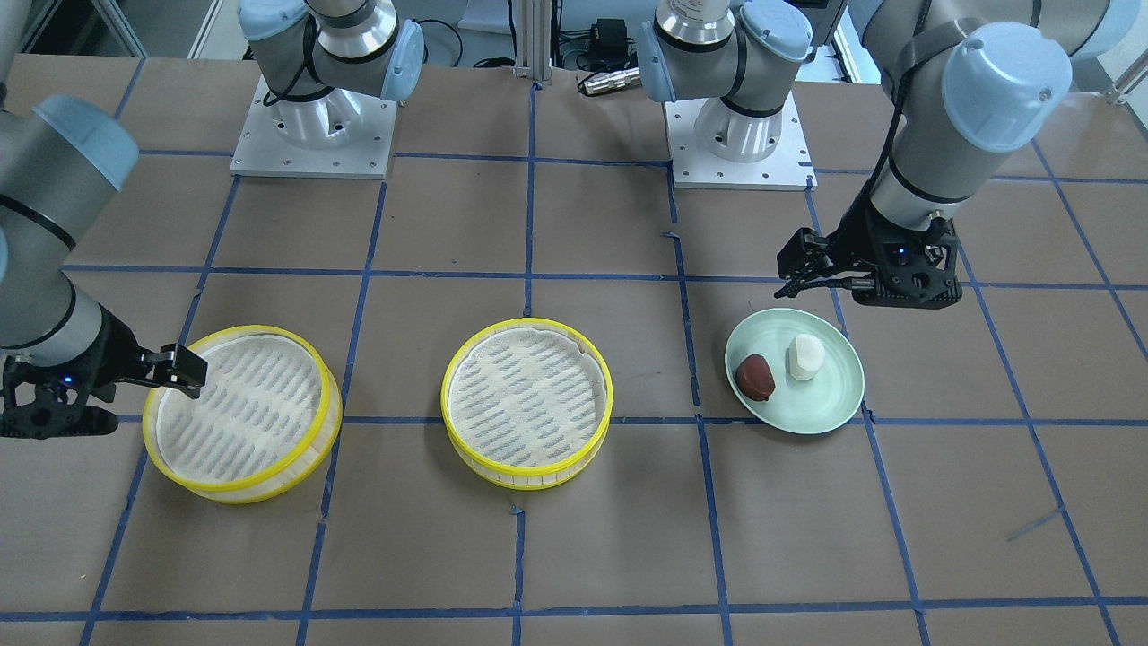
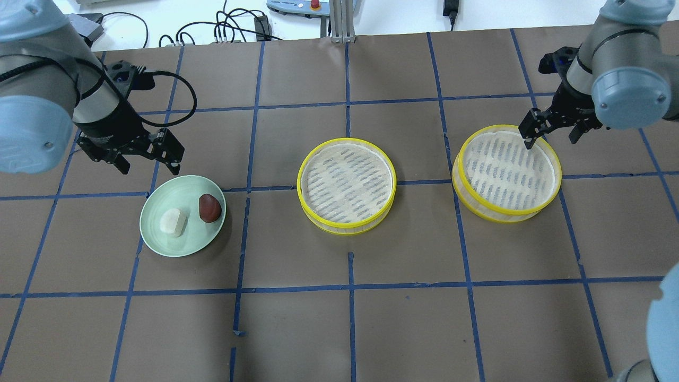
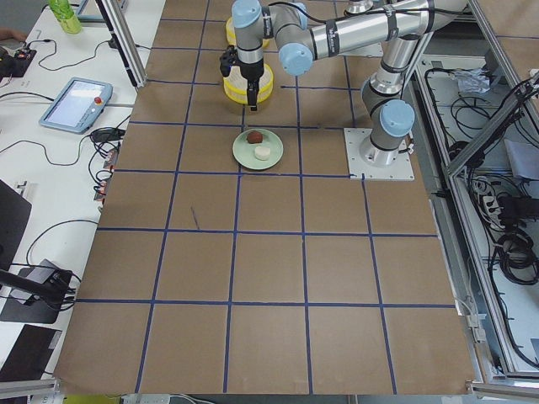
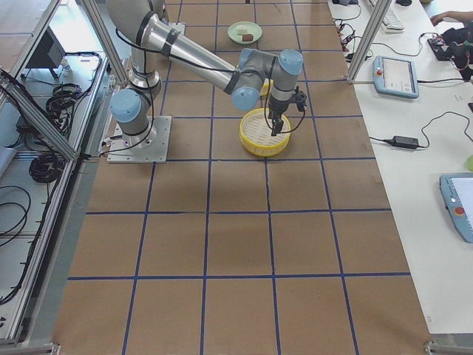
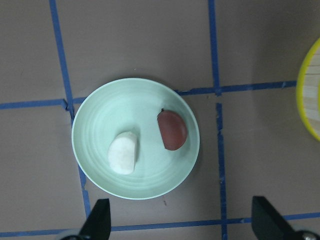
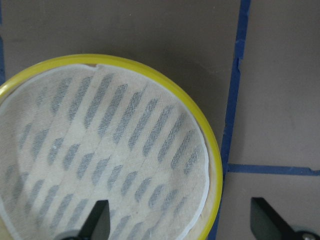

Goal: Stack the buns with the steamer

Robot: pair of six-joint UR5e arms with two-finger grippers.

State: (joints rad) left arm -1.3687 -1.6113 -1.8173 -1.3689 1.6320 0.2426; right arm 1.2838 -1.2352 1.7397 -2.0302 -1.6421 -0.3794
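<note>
A white bun and a dark reddish-brown bun lie side by side on a pale green plate. My left gripper is open and empty, hovering above the plate's edge on the robot's side. In the left wrist view both buns lie ahead of its open fingertips. Two yellow-rimmed steamer trays stand empty, one in the middle and one on the right. My right gripper is open and hovers above the right tray's rim.
The brown table mat is crossed by a grid of blue tape lines. The arm bases stand at the robot's side. Cables and a tablet lie beyond the mat's far edge.
</note>
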